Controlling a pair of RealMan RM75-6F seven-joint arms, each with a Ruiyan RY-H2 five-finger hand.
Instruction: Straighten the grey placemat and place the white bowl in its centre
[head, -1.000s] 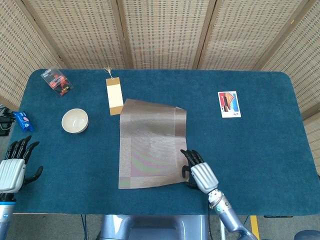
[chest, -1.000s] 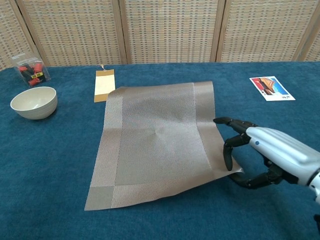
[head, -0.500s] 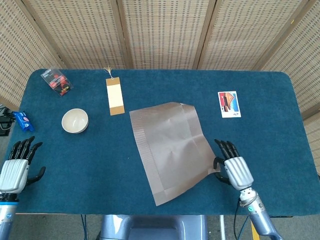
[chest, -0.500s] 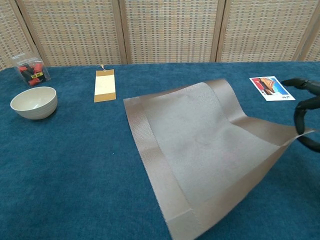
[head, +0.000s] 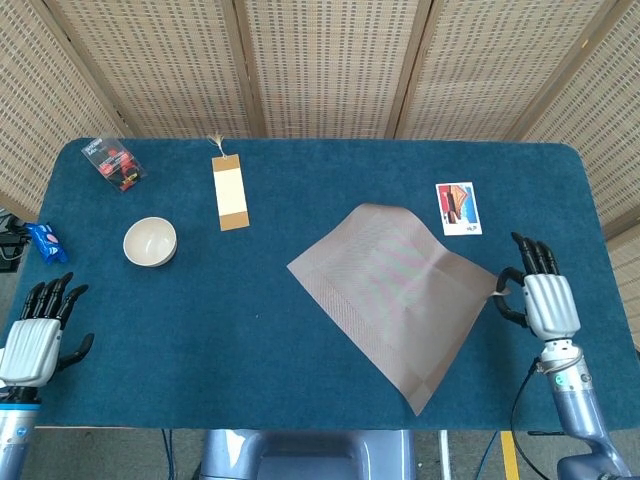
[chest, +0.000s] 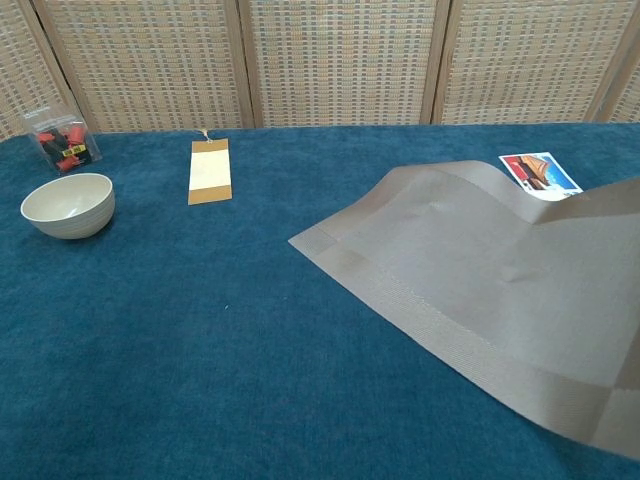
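One corner of the skewed, creased grey placemat (head: 395, 285) is pinched by the right hand (head: 540, 300); left hand (head: 35, 340) open, empty.

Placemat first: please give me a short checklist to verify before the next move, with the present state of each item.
1. Right hand holds a corner of the grey placemat: ok.
2. Placemat square to the table edge: not ok, it lies turned like a diamond.
3. Placemat flat: not ok, the chest view shows its right side lifted.
4. Placemat clear of the picture card: not ok, the corner nearly touches it.
5. White bowl upright and free: ok.
6. Left hand empty: ok.
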